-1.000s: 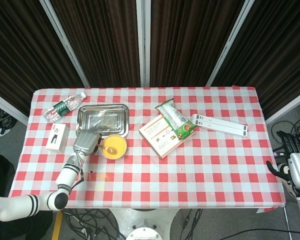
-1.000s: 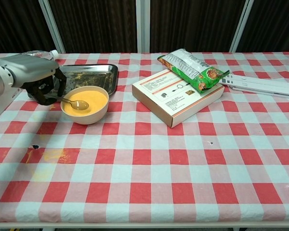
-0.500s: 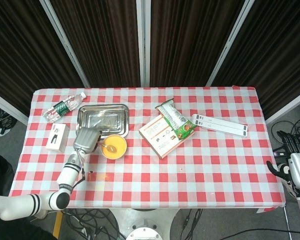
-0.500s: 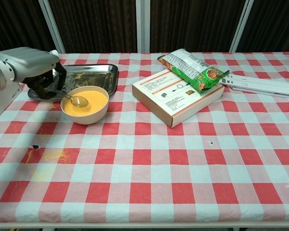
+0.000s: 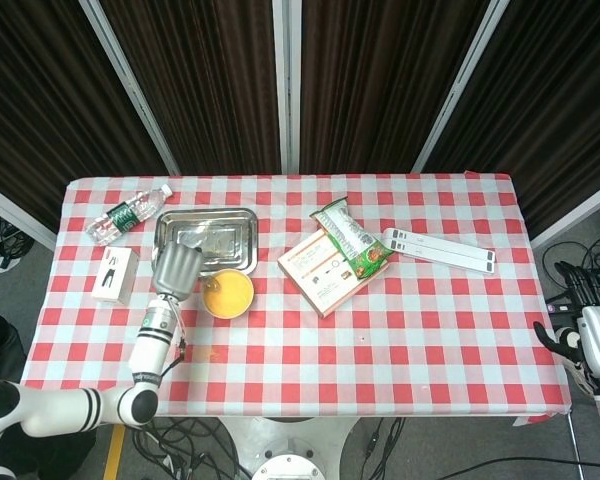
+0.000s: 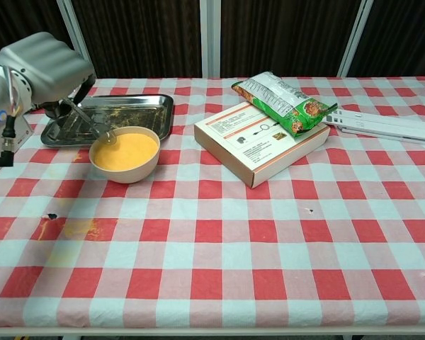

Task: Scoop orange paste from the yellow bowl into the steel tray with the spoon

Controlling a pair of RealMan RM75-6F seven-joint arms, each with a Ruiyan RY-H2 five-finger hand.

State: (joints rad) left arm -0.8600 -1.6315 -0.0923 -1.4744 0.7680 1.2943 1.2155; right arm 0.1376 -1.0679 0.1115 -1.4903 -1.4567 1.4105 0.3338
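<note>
A yellow bowl (image 6: 125, 154) (image 5: 228, 293) full of orange paste stands just in front of the steel tray (image 6: 131, 108) (image 5: 206, 232). My left hand (image 6: 44, 67) (image 5: 176, 268) is raised over the tray's near left part and holds the spoon (image 6: 89, 122) by its handle. The spoon slants down, its head hanging at the bowl's far left rim. Whether paste lies in it is unclear. My right hand (image 5: 586, 338) hangs beyond the table's right edge, holding nothing that I can see; its fingers are too small to read.
A white box (image 6: 262, 140) with a green snack bag (image 6: 283, 101) on it lies mid-table. A white strip (image 6: 382, 125) is at the far right. A water bottle (image 5: 128, 213) and small white box (image 5: 113, 274) sit at the left. Orange smears (image 6: 71, 228) mark the cloth.
My left hand has risen and moved back toward the tray, lifting the spoon out of the paste to the bowl's far left rim. The right hand has not moved.
</note>
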